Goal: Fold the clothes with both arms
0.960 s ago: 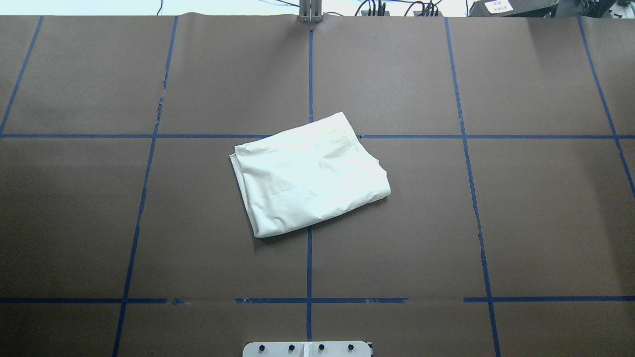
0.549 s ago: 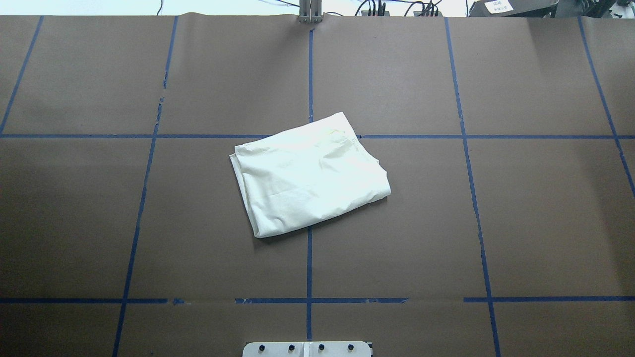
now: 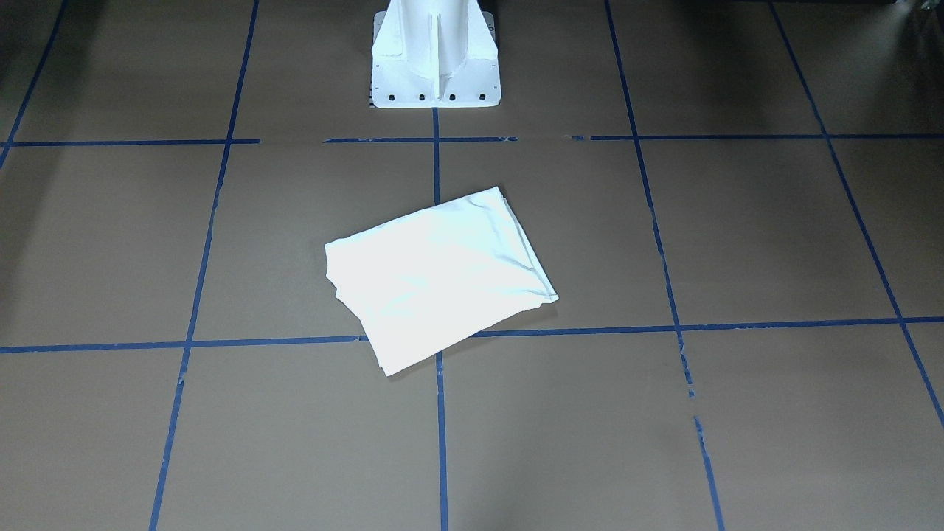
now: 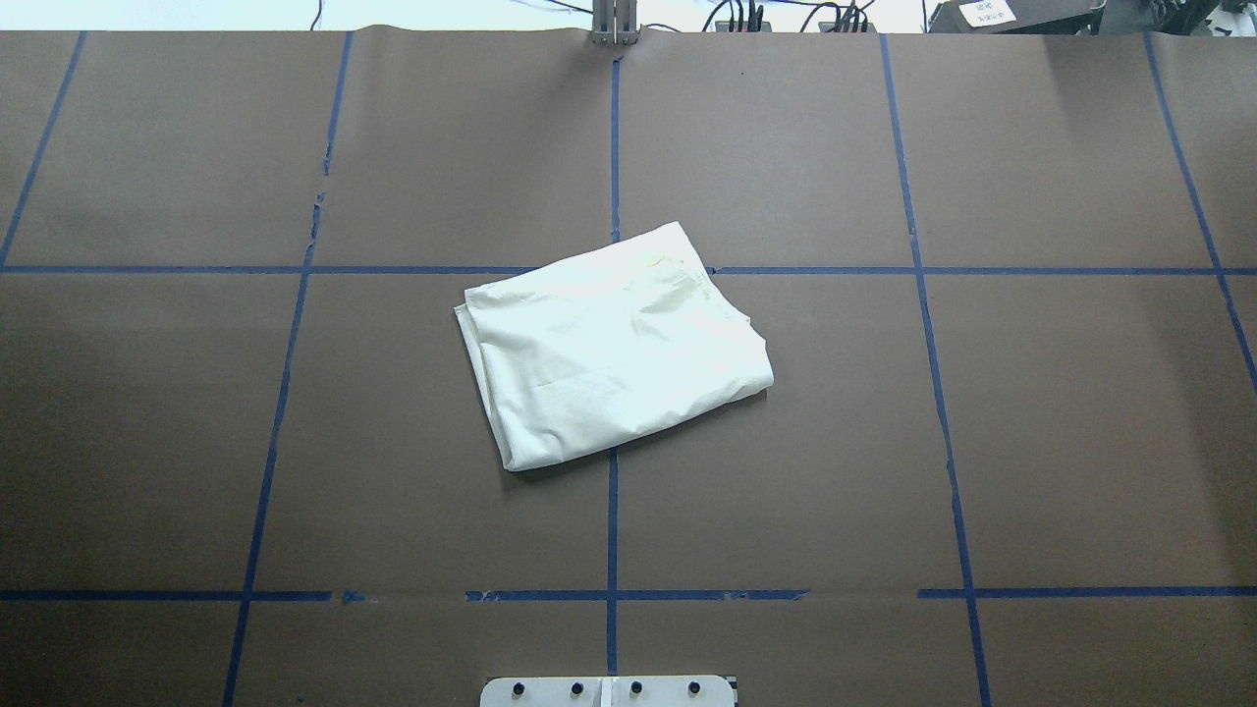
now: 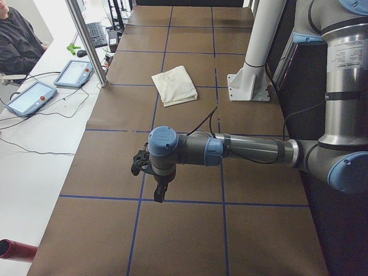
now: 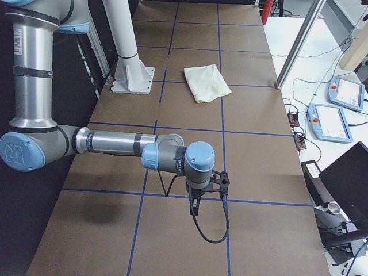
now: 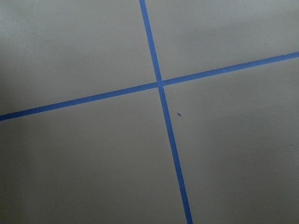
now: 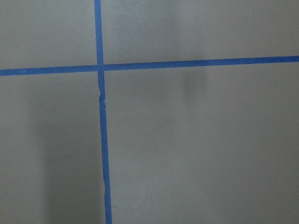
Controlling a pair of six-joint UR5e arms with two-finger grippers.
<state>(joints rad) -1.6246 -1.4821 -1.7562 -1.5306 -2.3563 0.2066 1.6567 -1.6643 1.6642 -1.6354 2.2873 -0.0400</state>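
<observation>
The cream-white T-shirt (image 4: 611, 346) lies folded into a small tilted rectangle at the middle of the brown table, plain side up; its print is hidden. It also shows in the front view (image 3: 439, 276), the left side view (image 5: 174, 85) and the right side view (image 6: 207, 82). My left gripper (image 5: 159, 193) hangs over the table's left end, far from the shirt. My right gripper (image 6: 195, 208) hangs over the right end, also far from it. Both show only in the side views, so I cannot tell whether they are open or shut. The wrist views show only bare table and blue tape.
The brown table (image 4: 295, 442) carries a grid of blue tape lines (image 4: 612, 511). The white pedestal base (image 3: 434, 59) stands at the robot's edge. Teach pendants (image 5: 73, 73) and cables lie beyond the far edge, where a person (image 5: 17, 40) sits.
</observation>
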